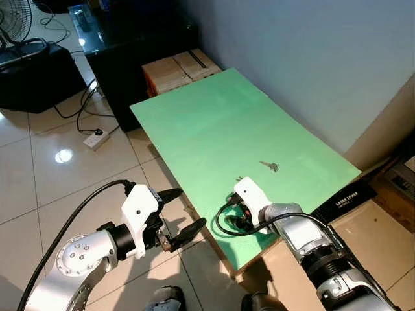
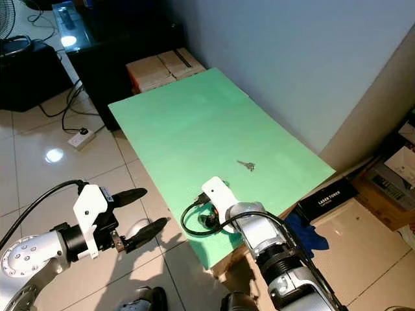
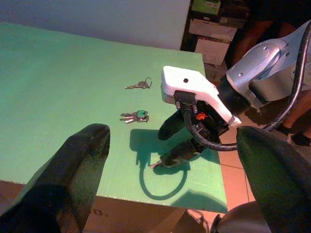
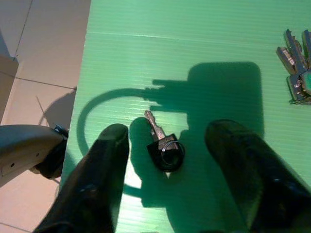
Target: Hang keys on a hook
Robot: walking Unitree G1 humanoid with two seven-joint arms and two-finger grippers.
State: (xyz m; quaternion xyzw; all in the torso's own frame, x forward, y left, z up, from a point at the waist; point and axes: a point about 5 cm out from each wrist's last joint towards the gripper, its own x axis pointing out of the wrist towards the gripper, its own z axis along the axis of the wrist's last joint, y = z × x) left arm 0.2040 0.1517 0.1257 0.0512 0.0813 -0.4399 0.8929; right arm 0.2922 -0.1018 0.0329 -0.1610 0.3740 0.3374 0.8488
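On our far left we see a fan (image 1: 14,19) above a black box (image 1: 32,74), w/ a white power strip (image 1: 95,138) on the tiled floor (image 1: 52,175) nearby. Our left gripper (image 1: 183,214) hovers over the floor just off the near-left edge of the green board (image 1: 214,123), fingers (image 3: 77,165) spread wide, grasping nothing. Behind the board's far-left corner sit cardboard boxes (image 1: 178,70) next to a dark cabinet (image 1: 130,52).

Moving right: our right gripper (image 4: 167,160) is low over the board's near edge, its fingers (image 4: 97,170) released and straddling a black-headed key (image 4: 163,143) that lies flat on the green surface, touching neither finger as far as we can tell. A 2nd bunch of keys w/ a green tag (image 3: 136,116) lies just beside it, further in on the board. A 3rd, small silver key set (image 1: 270,166) lies further toward the wall side, apart from both.

At the right, off the board's corner, we see a black box w/ white lettering (image 1: 343,201) on the floor, w/ a blue cloth (image 2: 305,233) near it.
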